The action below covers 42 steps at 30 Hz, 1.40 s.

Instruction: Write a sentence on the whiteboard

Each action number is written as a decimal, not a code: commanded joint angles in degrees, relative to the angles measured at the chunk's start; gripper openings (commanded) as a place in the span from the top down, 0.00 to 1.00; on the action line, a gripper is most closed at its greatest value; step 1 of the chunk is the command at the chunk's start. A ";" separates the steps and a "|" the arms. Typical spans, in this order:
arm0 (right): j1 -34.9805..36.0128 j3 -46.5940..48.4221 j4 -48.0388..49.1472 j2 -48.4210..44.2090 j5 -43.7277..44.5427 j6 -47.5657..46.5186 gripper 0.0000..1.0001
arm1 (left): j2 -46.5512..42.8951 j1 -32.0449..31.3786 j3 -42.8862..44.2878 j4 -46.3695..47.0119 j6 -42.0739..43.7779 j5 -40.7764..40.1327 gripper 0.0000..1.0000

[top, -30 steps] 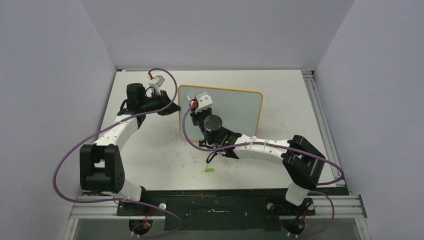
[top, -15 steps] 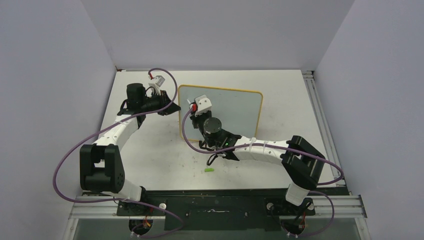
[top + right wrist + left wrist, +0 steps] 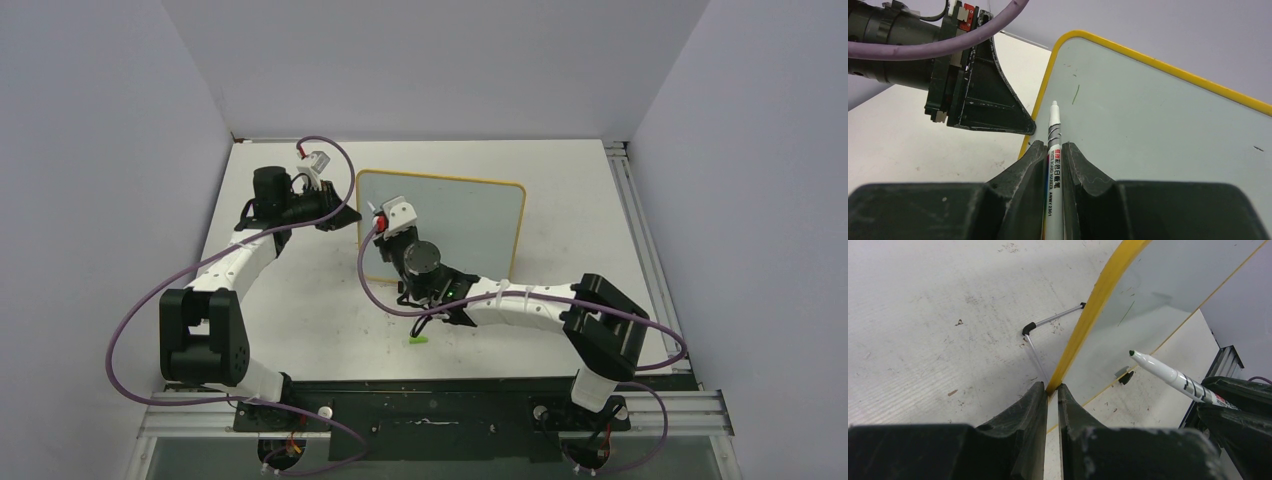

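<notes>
Up close, unseen overhead: green stroke [image 3: 1076, 94] on whiteboard [image 3: 1158, 115]; right pincer [image 3: 1053, 146] pinches marker [image 3: 1054, 125], left pincer [image 3: 1052, 387] pinches frame [image 3: 1088, 315].

Bright, even, diffuse light; faint soft shadows on scuffed matte white tabletop [image 3: 923, 315]. Overhead view sharp; wrist views wide-angle, nearest foreground dark, slightly soft.

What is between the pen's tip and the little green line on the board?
Only bare board. In the right wrist view, the pen tip sits apart from the green line.
</notes>
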 commanded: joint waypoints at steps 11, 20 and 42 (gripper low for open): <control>-1.88 3.90 5.04 -0.79 -1.87 -0.65 0.95 | 0.37 -1.39 2.40 -0.15 0.10 1.90 0.91; -2.74 6.34 4.24 0.99 -1.50 -0.90 0.95 | 0.38 -1.39 2.53 -0.24 0.18 1.89 0.92; -4.10 4.81 2.96 1.66 1.25 0.79 0.95 | 0.38 -1.39 2.55 -0.33 0.27 1.78 0.93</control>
